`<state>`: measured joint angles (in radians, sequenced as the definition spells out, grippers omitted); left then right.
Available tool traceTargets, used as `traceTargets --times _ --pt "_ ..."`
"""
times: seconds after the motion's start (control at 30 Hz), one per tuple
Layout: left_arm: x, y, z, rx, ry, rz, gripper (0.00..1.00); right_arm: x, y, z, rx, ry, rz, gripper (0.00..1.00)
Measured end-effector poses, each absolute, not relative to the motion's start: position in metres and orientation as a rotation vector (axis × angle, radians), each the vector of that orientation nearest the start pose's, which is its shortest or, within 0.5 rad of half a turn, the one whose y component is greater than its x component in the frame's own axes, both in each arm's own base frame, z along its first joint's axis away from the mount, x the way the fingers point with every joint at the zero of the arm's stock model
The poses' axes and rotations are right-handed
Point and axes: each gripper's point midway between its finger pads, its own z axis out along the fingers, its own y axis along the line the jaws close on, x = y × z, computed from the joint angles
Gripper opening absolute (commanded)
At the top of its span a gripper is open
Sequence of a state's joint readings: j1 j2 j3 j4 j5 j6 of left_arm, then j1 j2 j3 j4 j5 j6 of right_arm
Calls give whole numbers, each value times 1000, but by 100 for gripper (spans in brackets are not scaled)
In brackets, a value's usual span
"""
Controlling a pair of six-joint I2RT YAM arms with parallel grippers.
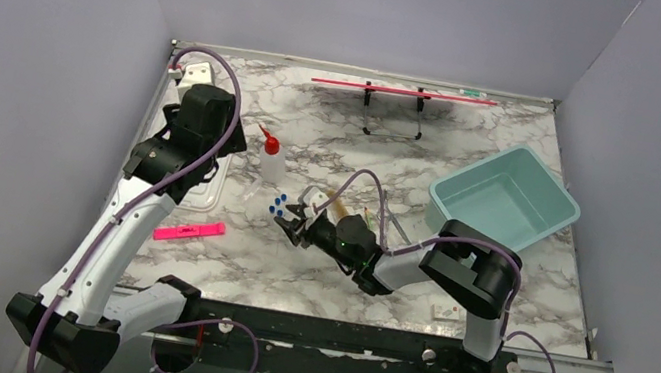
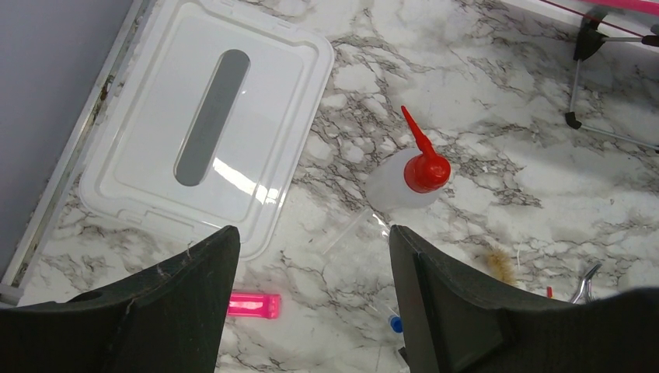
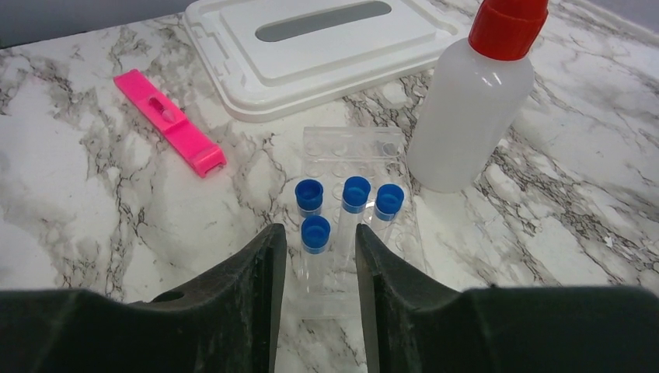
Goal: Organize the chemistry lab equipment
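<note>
Seen from the right wrist, the squeeze bottle [image 3: 466, 124] loses its nozzle past the top edge, and the white lid [image 3: 311, 54] left of and beyond the bottle is cropped there too. Seen from the left wrist, the left gripper [image 2: 312, 233] blocks much. Below and right of the bottle the forceps [image 2: 584, 284] show only a tip and the brush [image 2: 503, 266] is a blurred tan tuft. One blue-capped tube [image 2: 395, 323] peeks past a finger. Below and left of the bottle, the pink strip [image 2: 252, 305] is half covered. From above, the right gripper [image 1: 292, 221] overlaps the tubes in front of the bottle, so contact cannot be judged.
</note>
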<state>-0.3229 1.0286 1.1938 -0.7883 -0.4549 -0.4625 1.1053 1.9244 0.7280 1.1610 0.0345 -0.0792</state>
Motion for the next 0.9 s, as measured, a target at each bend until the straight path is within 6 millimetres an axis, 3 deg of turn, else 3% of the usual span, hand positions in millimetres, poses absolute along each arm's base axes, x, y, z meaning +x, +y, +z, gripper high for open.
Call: traceTargets --times 0.17,0.23,0.47,0.57,0.73,0.9 --pt "293 -34 269 -397 2085 37 74 235 443 101 -891 1446 756 51" --pt "293 -34 269 -398 2084 35 75 235 440 109 -872 1466 759 52" --pt "286 -35 282 -399 2045 -11 76 242 421 189 -679 1533 780 51" --pt "280 -40 296 -393 1994 -80 77 250 406 207 -580 1607 729 51" --pt "273 -65 317 -311 1935 -256 78 259 367 190 -466 1841 558 52" --pt "270 -99 317 -192 1951 -432 80 263 315 142 -354 2117 388 53"
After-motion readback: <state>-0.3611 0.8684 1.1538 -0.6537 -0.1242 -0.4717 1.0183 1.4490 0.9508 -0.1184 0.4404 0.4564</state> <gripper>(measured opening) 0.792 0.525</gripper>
